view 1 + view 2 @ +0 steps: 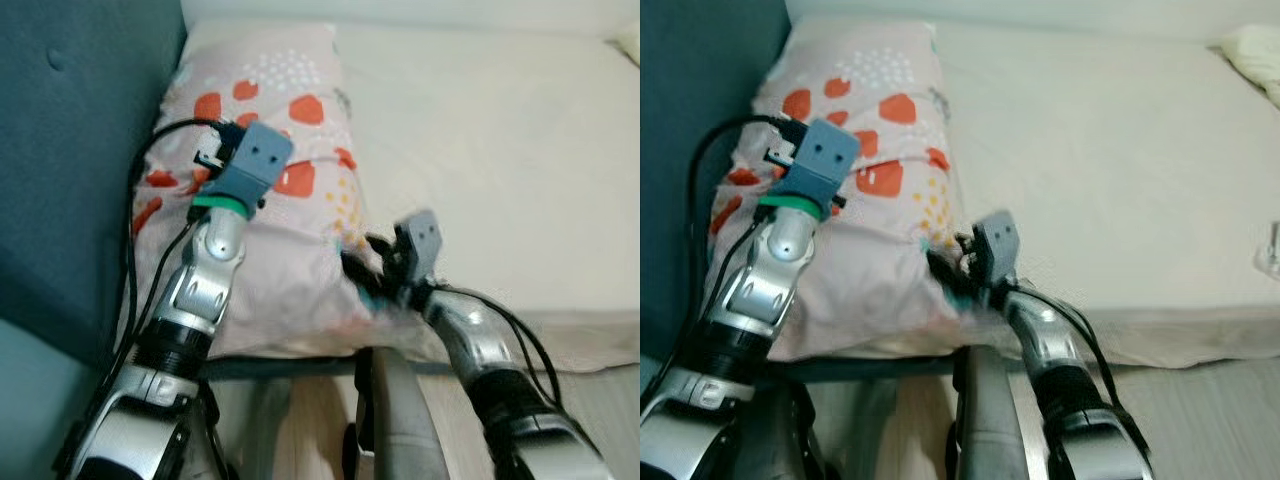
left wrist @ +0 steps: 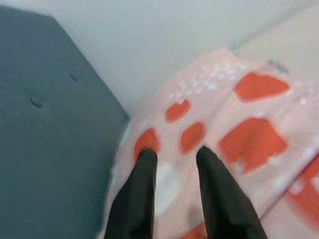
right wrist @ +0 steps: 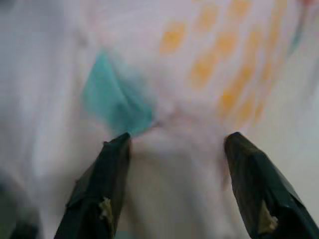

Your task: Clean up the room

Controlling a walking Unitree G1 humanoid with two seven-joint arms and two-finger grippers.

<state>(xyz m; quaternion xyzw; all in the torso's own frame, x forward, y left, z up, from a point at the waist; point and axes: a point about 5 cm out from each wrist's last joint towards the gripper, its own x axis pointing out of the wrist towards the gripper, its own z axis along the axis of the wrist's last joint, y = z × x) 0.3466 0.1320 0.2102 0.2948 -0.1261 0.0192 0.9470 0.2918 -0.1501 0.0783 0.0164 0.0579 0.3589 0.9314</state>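
Now the pillow [image 1: 270, 190] is lying at the head of the bed [image 1: 500, 170], against the blue headboard [image 1: 70, 150]. Left claw [image 2: 174, 154] is hovering over the pillow's upper part, fingers slightly apart and gripping nothing. Right claw [image 3: 174, 144] is partly open at the pillow's lower corner

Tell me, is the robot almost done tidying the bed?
Probably not yet. Done: the pink pillow with red and orange spots already lies at the head of the cream mattress, beside the teal padded headboard. In hand: the left claw and the right claw are both open at the pillow. Left: a pale bundle sits at the mattress's far corner.
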